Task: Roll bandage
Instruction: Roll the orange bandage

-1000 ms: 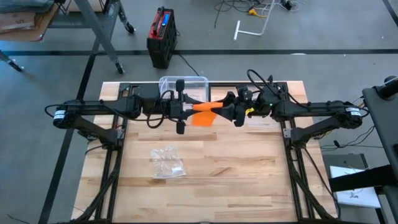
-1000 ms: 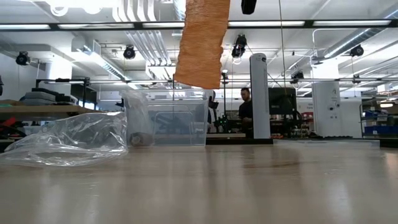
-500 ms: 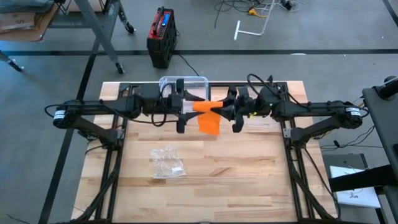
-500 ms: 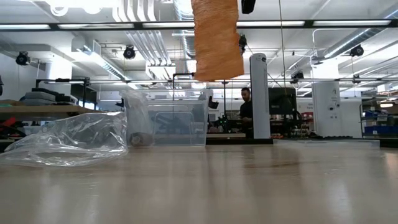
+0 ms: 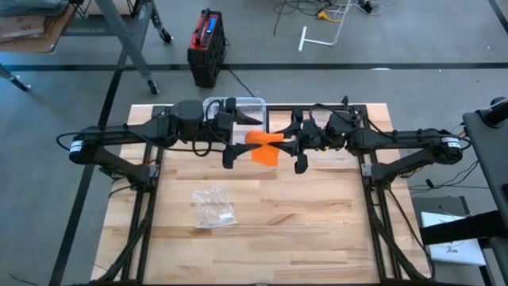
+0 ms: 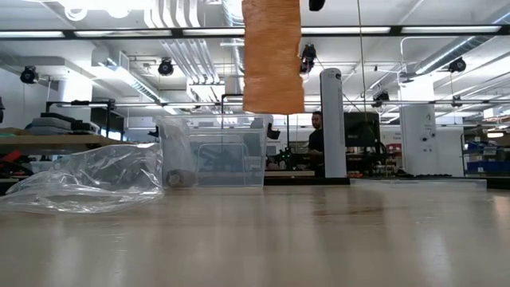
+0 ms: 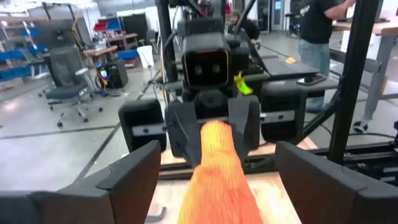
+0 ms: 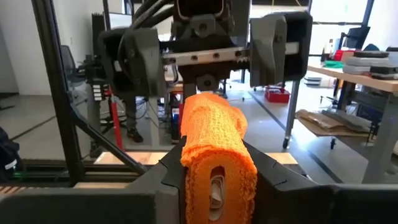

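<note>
Bandage [image 8: 214, 158]: roll end seen only in right wrist view, clamped by right claw [image 8: 214, 186]. Left claw [image 7: 214, 180]: spread wide, formerly gripping; hanging tail [image 6: 272, 56] now plumb

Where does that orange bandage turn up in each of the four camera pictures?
High view: orange bandage at the table's far middle, between both arms.
Low view: hanging from the top edge.
Left wrist view: centre, running forward.
Right wrist view: bottom centre, rolled end.
Shared landmark: the clear bin.

Clear bin [image 5: 235, 106] at table's [image 5: 317, 230] far edge — crumpled plastic bag [image 5: 213, 208] nearer, well apart.
</note>
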Motion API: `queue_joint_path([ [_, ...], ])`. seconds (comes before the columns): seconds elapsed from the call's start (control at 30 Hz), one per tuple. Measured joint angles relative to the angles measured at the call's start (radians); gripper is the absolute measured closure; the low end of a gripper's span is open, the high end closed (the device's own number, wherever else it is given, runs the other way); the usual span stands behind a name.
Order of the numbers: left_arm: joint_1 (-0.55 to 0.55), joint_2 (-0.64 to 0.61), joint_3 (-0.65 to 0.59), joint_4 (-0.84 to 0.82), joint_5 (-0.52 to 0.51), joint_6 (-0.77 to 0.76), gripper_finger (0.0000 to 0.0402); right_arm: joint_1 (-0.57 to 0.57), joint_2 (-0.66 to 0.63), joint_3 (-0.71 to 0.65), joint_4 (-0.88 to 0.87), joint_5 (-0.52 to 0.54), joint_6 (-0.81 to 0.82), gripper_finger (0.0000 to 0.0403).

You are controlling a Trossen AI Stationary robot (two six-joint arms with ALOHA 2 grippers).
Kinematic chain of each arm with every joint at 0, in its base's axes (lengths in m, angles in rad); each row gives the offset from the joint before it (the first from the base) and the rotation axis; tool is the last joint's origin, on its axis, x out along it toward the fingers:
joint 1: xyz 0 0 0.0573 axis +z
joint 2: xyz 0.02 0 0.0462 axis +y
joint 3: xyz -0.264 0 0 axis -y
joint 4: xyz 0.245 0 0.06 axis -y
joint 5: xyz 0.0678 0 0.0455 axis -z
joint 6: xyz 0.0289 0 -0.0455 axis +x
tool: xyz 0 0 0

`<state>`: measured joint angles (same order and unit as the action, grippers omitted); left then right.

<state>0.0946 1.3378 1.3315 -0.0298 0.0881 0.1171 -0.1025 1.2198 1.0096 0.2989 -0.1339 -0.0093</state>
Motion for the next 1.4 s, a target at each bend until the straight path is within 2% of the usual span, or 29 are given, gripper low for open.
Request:
queue_joint_path([
  [0.13, 0.011, -0.003, -0.004, -0.011, 0.007, -0.034, 0.0106, 0.0, 0.0, 0.0, 0.005, -0.007, -0.04, 0.0314],
  [0.23, 0.023, 0.004, -0.005, -0.013, 0.063, -0.084, 0.0112, 0.0, 0.0, 0.0, 0.005, -0.007, -0.098, 0.0314],
  [0.37, 0.025, 0.019, -0.005, -0.017, 0.087, -0.096, 0.0106, 0.0, 0.0, 0.0, 0.007, -0.007, -0.168, 0.0315],
  [0.57, 0.025, 0.03, -0.005, -0.033, 0.087, -0.002, 0.0092, 0.0, -0.004, 0.0, 0.027, -0.006, -0.176, 0.0321],
  [0.67, 0.025, 0.03, -0.005, -0.02, 0.08, 0.007, 0.0096, 0.0, -0.005, 0.0, 0.023, -0.007, -0.176, 0.0319],
  [0.8, 0.033, 0.03, -0.005, -0.024, 0.078, -0.006, 0.0138, 0.0, -0.005, 0.0, 0.024, -0.027, -0.167, 0.0317],
  [0.97, 0.038, 0.03, -0.005, -0.041, 0.089, -0.02, 0.0236, 0.002, -0.006, 0.0, 0.027, -0.059, -0.135, 0.0316],
  [1.1, 0.039, 0.03, -0.005, -0.042, 0.088, 0.014, 0.0313, 0.003, -0.006, 0.0, 0.029, -0.062, -0.033, 0.0298],
  [1.17, 0.039, 0.029, -0.004, -0.042, 0.087, 0.04, 0.0336, 0.003, -0.006, 0.0, 0.034, -0.066, 0.066, 0.0282],
  [1.3, 0.039, 0.026, 0.003, -0.045, 0.083, 0.126, 0.0343, 0.003, -0.006, 0.0, 0.07, -0.052, 0.428, 0.0238],
  [1.4, 0.036, 0.027, 0.003, -0.037, 0.078, 0.167, 0.0325, 0.004, -0.007, 0.0, 0.086, -0.05, 0.565, 0.02],
])
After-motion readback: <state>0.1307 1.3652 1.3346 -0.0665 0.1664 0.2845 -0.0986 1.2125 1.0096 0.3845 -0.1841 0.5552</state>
